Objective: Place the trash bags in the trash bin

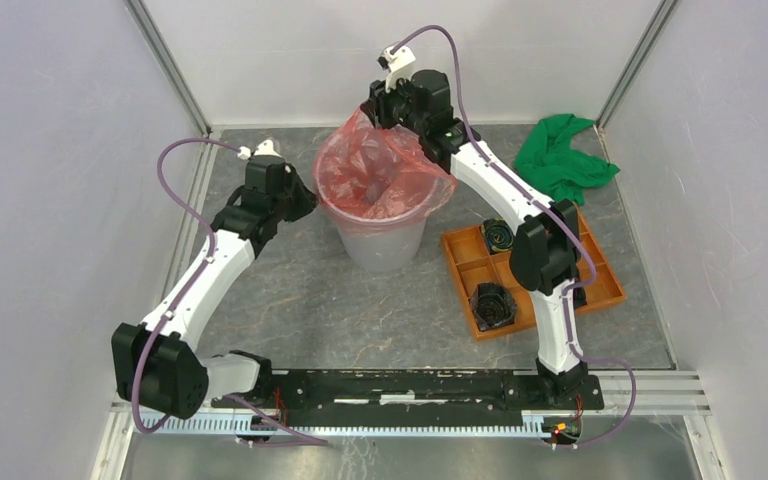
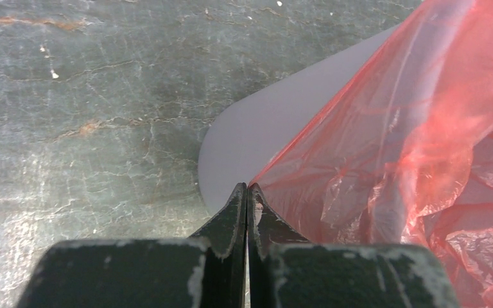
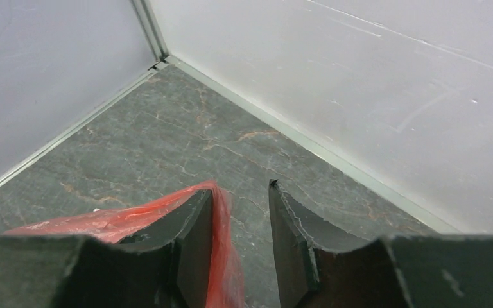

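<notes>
Left wrist view is showing the left gripper with fingers pressed together on an edge of the red trash bag, seemingly stretching it outward past the wall of the grey trash bin — the bag is sitting in the bin's mouth. Farther back, the right gripper is hovering with fingers apart, film brushing one inner face — probably lining up for the far edge. Beneath everything a dark marbled table is lying, with pale walls closing off the far corner.

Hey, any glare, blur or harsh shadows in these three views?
Top view: even light, sharp, faint sheen on the bag. Left wrist: white glare streaks on it beyond the left gripper. Right wrist: no glare, floor sharp, right gripper dark with little detail.
</notes>
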{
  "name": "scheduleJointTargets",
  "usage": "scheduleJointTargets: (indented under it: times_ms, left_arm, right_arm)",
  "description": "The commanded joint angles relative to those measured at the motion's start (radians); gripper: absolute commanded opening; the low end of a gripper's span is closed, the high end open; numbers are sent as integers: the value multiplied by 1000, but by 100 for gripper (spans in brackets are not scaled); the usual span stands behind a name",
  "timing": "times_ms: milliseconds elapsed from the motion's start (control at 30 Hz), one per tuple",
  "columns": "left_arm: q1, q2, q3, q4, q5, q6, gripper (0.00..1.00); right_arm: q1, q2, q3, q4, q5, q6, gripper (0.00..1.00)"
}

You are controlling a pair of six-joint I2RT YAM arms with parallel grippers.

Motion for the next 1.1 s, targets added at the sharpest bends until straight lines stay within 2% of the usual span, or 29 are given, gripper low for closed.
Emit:
scheduleJointTargets:
  times_ms: [0, 133, 233, 300, 333, 467, 633, 733, 900, 967, 1067]
  left_arm:
    - [10, 17, 1, 70, 51, -42, 2]
    - [16, 28, -21, 83, 91, -47, 2]
    - [16, 29, -26, 91, 123, -46, 2]
    - [16, 28, -27, 90, 137, -42, 2]
    - [16, 26, -29, 88, 139, -41, 2]
    - [18, 11, -45, 86, 139, -36, 2]
    - [18, 9, -47, 83, 154, -29, 2]
    - [18, 9, -46, 82, 161, -29, 2]
    - [18, 2, -46, 84, 158, -28, 2]
    - [18, 5, -46, 85, 158, -27, 2]
    - [18, 11, -45, 89, 158, -30, 2]
  right_arm:
    - [-15, -3, 26, 30, 81, -12, 43]
    - [-31, -21, 103, -100, 64, 27, 58]
    - [-35, -117, 97, -175, 24, 24, 79]
    - [-36, -213, 25, -198, 24, -13, 94]
    - [-36, -257, -17, -213, 28, -46, 98]
    - [-36, -415, -142, -292, 37, -182, 98]
    - [-35, -494, -217, -373, -9, -283, 98]
    - [-30, -517, -227, -442, -46, -304, 93]
    - [42, -604, -357, -395, -78, -360, 87]
    - [71, -603, -371, -383, -53, -367, 87]
    - [96, -576, -363, -384, 6, -351, 79]
